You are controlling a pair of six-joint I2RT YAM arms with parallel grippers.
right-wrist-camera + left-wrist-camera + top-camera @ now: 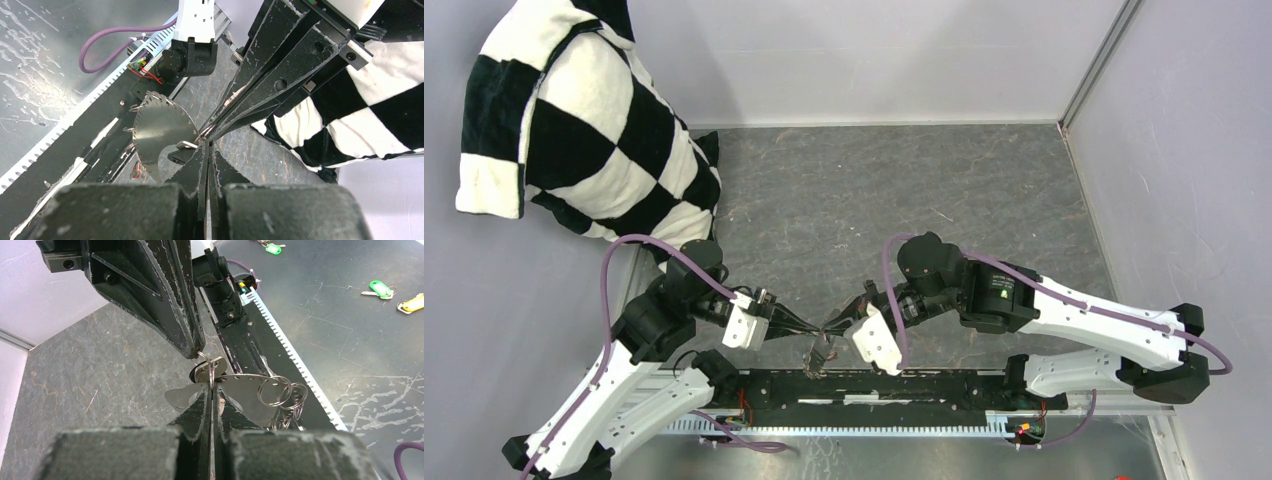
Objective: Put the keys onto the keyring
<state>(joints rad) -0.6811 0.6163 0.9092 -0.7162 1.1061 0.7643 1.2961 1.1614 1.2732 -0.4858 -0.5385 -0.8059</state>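
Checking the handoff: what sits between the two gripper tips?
A small wire ring with a key bridges the left gripper and right gripper, beside a perforated metal plate; clearest in the left wrist view.

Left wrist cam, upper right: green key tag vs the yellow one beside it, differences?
The green tag lies left of and higher in frame than the yellow tag. The green tag shows whole; the yellow tag runs off the right edge. Both are oblong plastic tags with metal attached, lying on the dark surface.
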